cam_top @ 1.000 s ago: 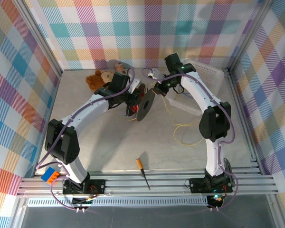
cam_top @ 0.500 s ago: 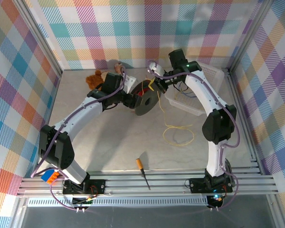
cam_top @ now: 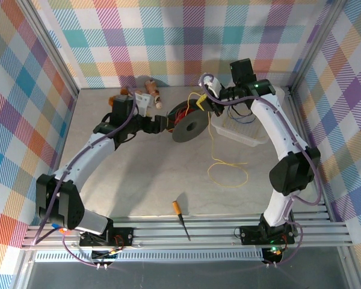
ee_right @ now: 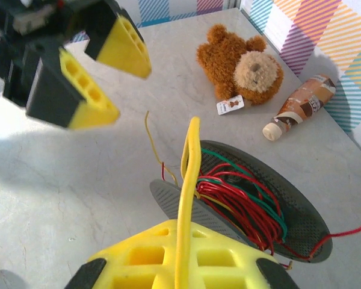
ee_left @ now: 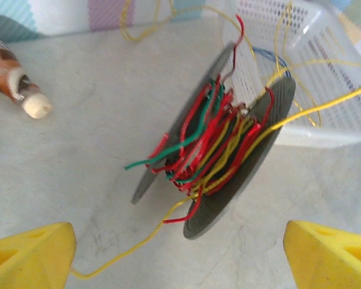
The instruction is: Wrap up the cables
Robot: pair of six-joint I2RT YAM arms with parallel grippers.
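A dark grey spool (cam_top: 189, 124) wound with red, green and yellow cables (ee_left: 219, 153) hangs tilted above the table. My left gripper (cam_top: 164, 124) is open just left of it. In the left wrist view its yellow fingertips (ee_left: 30, 254) stand wide apart, short of the spool (ee_left: 253, 150), with nothing between them. My right gripper (cam_top: 200, 100) hovers behind the spool, shut on a yellow cable (ee_right: 186, 180). That cable runs down past the spool into a loose loop (cam_top: 227, 173) on the table. Another yellow strand (ee_left: 117, 256) trails from the spool toward my left fingers.
A white mesh basket (cam_top: 248, 131) sits right of the spool with more wires in it. A teddy bear (ee_right: 240, 66) and a brown bottle (ee_right: 298, 105) lie at the back left. An orange-handled screwdriver (cam_top: 180, 218) lies near the front rail.
My left gripper let go of the spool, opened wide and drew back to the left. The spool now hangs above the table. My right gripper moved back and right, pulling the yellow cable.
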